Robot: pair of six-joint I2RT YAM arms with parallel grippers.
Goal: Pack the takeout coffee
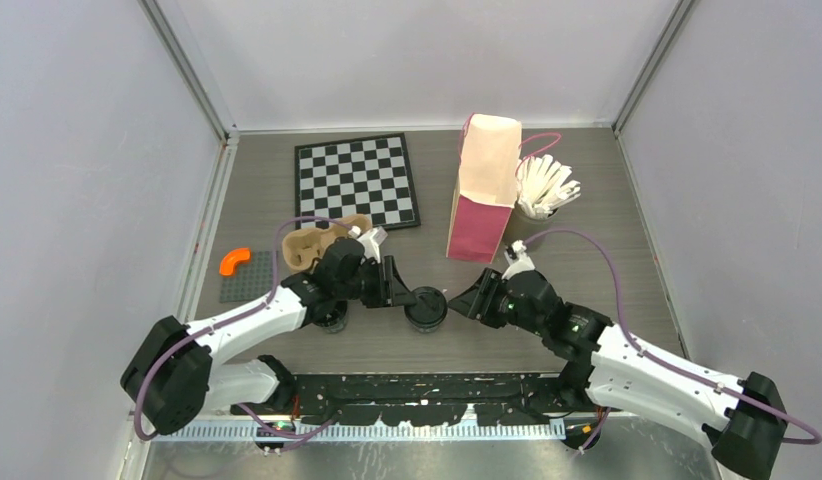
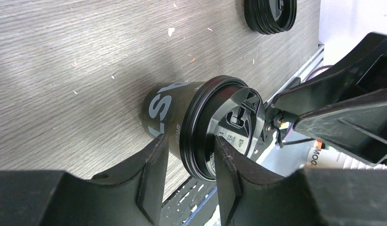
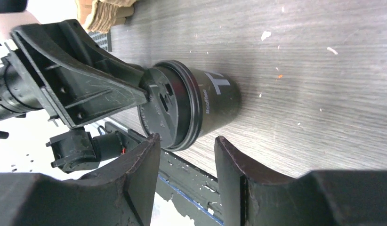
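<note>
The left pincer [image 2: 189,141] stands at a middling gap and is clamped on the rim of a lid [image 2: 238,122]. One finger lies over the lid's flat top and the other sits under the rim, against the wall of the cup [image 3: 220,99].

The right pincer [image 3: 187,138] faces it from the other side with its jaws apart and grips nothing. Its fingertips reach level with the cup's rim, and one tip is just beside the lid's edge; whether it touches cannot be told.

The cup is small, round and black with pale lettering on its side. It stands upright on the grey wood-grain bench [image 1: 587,200], between the two pincers and near the front edge. Its lid is black and ribbed at the rim, with a moulded sip tab, and is seated on top.

The second cup [image 2: 269,16], also black, stands apart to the left, by the left forearm.
</note>
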